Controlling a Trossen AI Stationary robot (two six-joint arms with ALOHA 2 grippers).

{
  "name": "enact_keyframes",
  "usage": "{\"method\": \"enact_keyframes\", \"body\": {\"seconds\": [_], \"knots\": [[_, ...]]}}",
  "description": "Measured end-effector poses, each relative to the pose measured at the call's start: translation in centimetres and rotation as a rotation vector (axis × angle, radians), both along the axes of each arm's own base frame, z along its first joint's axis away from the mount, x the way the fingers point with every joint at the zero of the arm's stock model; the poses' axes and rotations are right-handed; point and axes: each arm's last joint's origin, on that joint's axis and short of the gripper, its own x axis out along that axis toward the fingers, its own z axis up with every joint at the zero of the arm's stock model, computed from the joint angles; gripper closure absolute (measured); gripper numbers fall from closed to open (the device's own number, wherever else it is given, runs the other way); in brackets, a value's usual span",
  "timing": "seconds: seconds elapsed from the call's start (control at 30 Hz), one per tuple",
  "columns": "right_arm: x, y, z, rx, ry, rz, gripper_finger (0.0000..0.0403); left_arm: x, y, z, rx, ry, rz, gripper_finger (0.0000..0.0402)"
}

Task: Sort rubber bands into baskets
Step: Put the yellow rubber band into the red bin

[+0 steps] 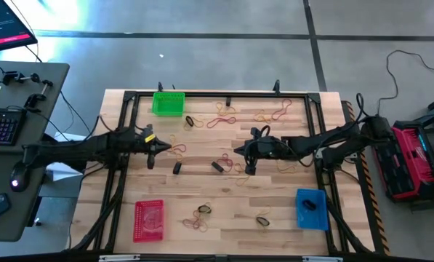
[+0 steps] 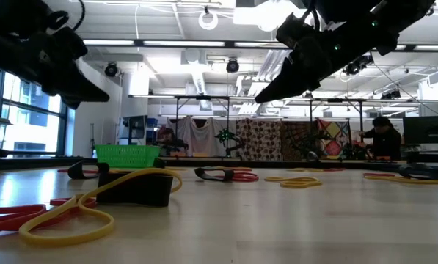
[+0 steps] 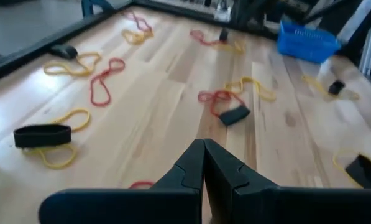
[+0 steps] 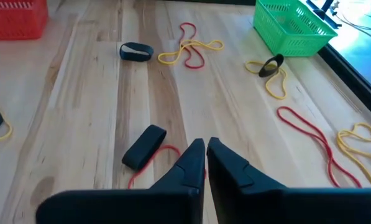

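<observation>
Hovering mid-counter, right gripper (image 4: 205,149) pinched empty above black band (image 4: 144,147) on red band (image 4: 151,163), left gripper (image 3: 204,152) likewise clenched, idle; should spread first, drop straight, pinch one loop only, baskets well apart.

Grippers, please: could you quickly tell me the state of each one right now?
Left gripper: closed, holding nothing, above the table.
Right gripper: closed, holding nothing, above a black band.

Both arms reach inward, left gripper (image 1: 152,154) and right gripper (image 1: 242,151) fingers closed.
</observation>
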Motion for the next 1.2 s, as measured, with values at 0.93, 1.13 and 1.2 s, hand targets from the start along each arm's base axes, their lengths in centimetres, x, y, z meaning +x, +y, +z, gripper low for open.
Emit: {"method": "enact_keyframes", "body": {"seconds": [0.93,1.13,1.2], "knots": [[0.0,0.1,0.0,0.024,-0.008,-0.013,0.0363,6.2,1.0,4.1,0.026,0.393,-0.078,0.0401],[0.0,0.1,0.0,0.024,-0.008,-0.012,0.0363,7.5,1.3,3.2,0.025,0.593,-0.121,0.0401],[0.0,0.1,0.0,0.024,-0.008,-0.012,0.0363,8.0,1.5,2.9,0.037,0.663,-0.133,0.0401]]}}
